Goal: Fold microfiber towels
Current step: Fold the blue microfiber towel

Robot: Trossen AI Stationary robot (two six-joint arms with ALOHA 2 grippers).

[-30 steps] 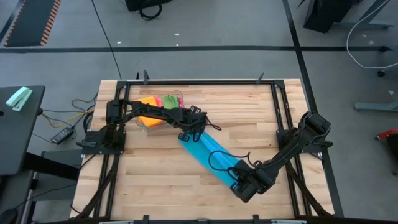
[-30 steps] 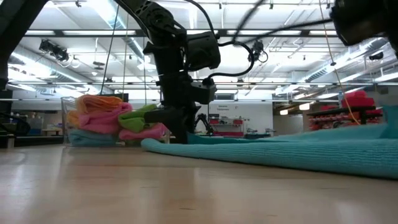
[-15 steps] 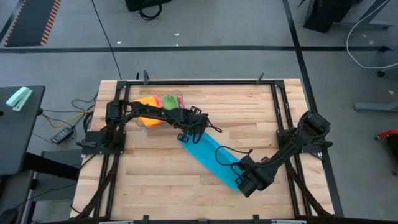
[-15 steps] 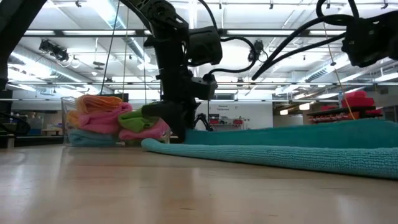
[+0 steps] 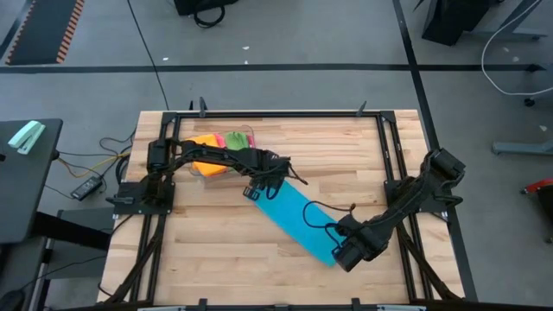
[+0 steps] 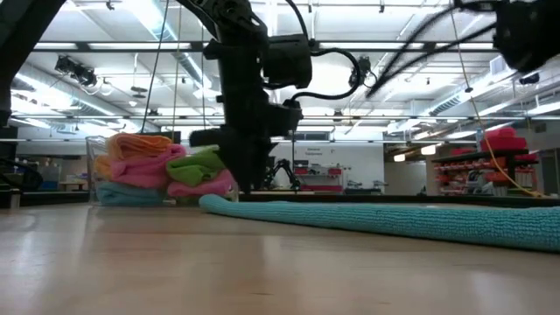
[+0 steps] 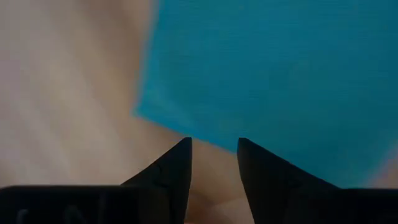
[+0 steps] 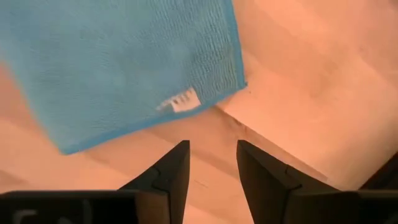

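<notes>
The blue towel now lies flat, both grippers released above it.

Bright, even overhead light from ceiling strip lamps, which glare white in the low view. Shadows on the wooden table are soft and faint. The left wrist view is heavily blurred; the blue towel shows no weave there. The right wrist view is sharper, warm-tinted.
</notes>
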